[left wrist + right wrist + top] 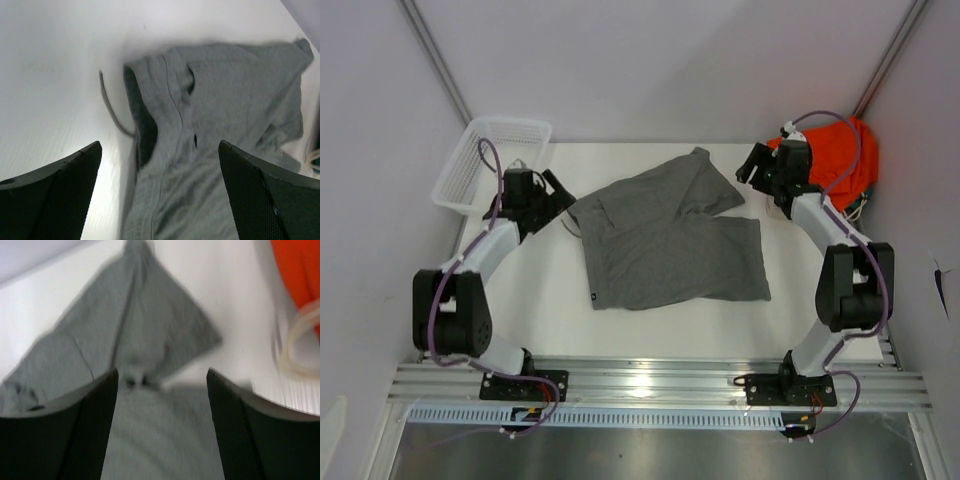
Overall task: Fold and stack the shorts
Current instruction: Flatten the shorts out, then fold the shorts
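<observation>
The grey shorts (665,235) lie spread on the white table, waistband toward the left and one leg angled up toward the back. My left gripper (560,195) hovers at the waistband corner, open, with nothing between its fingers. In the left wrist view the shorts (215,115) fill the gap under the open left gripper (159,150), and a grey cord (111,110) trails off the waistband. My right gripper (752,165) hangs open just right of the upper leg. The right wrist view, blurred, shows the shorts (125,330) below the open right gripper (162,375).
A white mesh basket (490,160) stands at the back left beside the left arm. A bright orange garment (835,150) lies bunched at the back right, behind the right wrist; its orange cloth (300,270) and pale drawstring (300,340) show beside the right fingers.
</observation>
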Controlling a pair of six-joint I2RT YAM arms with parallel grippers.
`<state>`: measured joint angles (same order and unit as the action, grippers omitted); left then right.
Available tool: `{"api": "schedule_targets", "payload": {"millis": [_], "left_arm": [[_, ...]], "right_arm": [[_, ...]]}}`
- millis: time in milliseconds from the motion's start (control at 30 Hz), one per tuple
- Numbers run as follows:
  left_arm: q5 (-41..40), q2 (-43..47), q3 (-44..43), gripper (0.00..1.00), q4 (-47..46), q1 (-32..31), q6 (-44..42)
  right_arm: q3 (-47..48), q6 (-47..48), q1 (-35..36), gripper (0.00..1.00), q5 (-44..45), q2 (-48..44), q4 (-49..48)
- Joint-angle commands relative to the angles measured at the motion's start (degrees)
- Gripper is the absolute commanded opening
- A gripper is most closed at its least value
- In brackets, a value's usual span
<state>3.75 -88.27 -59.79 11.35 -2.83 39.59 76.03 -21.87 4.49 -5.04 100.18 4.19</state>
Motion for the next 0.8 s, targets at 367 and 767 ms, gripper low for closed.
{"api": "schedule_targets", "payload": {"millis": [367, 767], "left_arm": [[-6.3, 41.5, 29.9, 0.99, 10.3, -16.7, 8.1], [-5.2, 44.5, 40.5, 0.99, 8.4, -27.8, 23.7]], "right_arm": [[-35.5, -18.7, 3.1, 0.80, 11.0, -42.3, 20.2], [-46.6, -35.8, 9.9, 0.79, 12.0, -51.4, 31.4]]}}
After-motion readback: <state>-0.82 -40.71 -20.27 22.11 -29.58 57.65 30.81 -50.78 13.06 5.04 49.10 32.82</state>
